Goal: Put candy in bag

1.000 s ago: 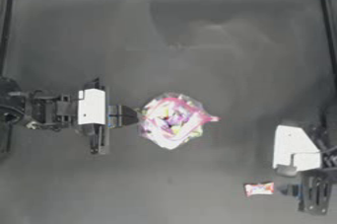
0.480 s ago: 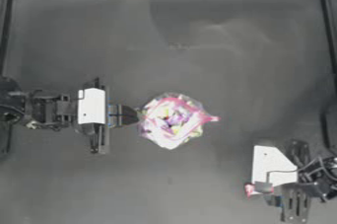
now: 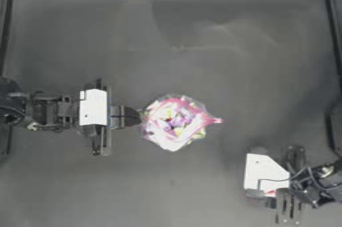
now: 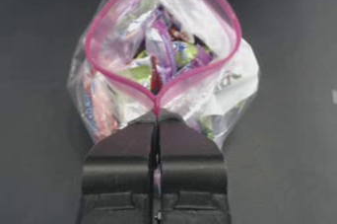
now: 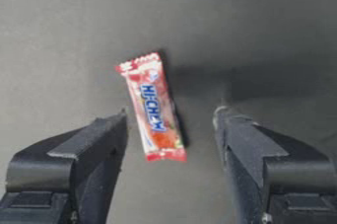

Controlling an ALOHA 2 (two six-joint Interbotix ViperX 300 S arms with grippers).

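Two tools: left tool [image 4: 156,119] pinches the bag [image 4: 164,55] rim; right tool [image 5: 171,119], spread, hides the candy [image 5: 152,107] from above.

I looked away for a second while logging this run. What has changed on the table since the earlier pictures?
The right gripper swung in from the table's right edge and now sits over the candy, jaws open on either side of it, not yet closed. In the top view the arm now covers the candy. The left gripper stayed shut on the bag, holding its mouth open; the bag did not move.
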